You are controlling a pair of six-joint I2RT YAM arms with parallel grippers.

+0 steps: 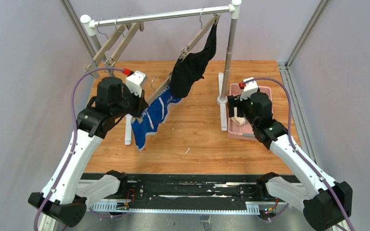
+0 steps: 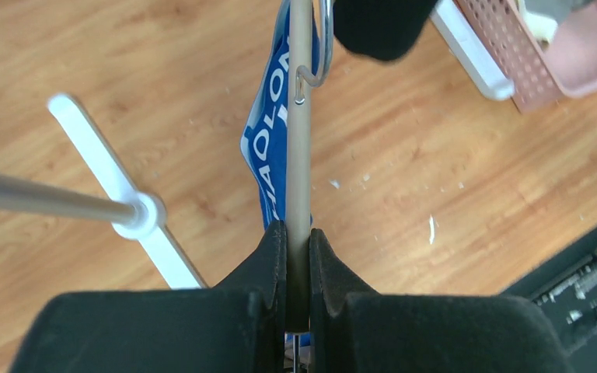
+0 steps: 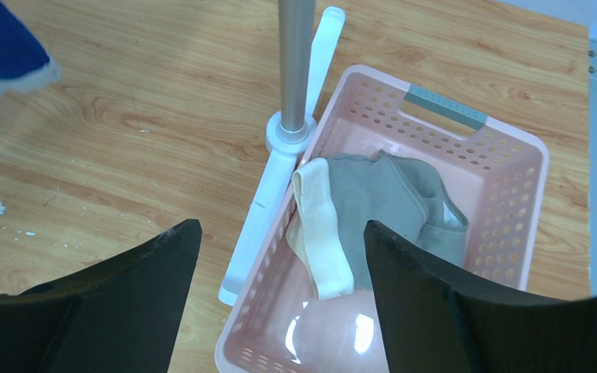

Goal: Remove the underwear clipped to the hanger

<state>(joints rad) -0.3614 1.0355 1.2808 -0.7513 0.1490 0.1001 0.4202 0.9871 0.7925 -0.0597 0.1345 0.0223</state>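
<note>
The left gripper [image 2: 297, 241] is pinched tight on the thin wooden bar of a hanger [image 2: 301, 155] that is off the rail [image 1: 164, 17] and slanting over the table [image 1: 197, 139]. The blue brief [image 1: 154, 115] is clipped to that hanger, and its lower end droops to about the table top, though I can't tell if it touches. The black brief [image 1: 190, 67] hangs from another hanger up on the rail, its lowest fold just beside the upper end of the held hanger. The grey brief [image 3: 392, 194] already lies in the pink basket [image 3: 505, 194]. The right gripper [image 3: 281, 229] hovers over it with its jaws wide and nothing in them. My worry is that narrow pinch. If the blue cloth is tugged hard against the clips, I'd guess the bar could swivel or slide out between the fingers. The held hanger's wire hook [image 2: 311, 70] sits close to the black brief and could snag it. The right arm must also get past the rack post [image 3: 295, 62] and its white foot [image 3: 268, 202], which touches the basket's edge. The freest room is the wood in front of the blue brief, toward the arms.
</note>
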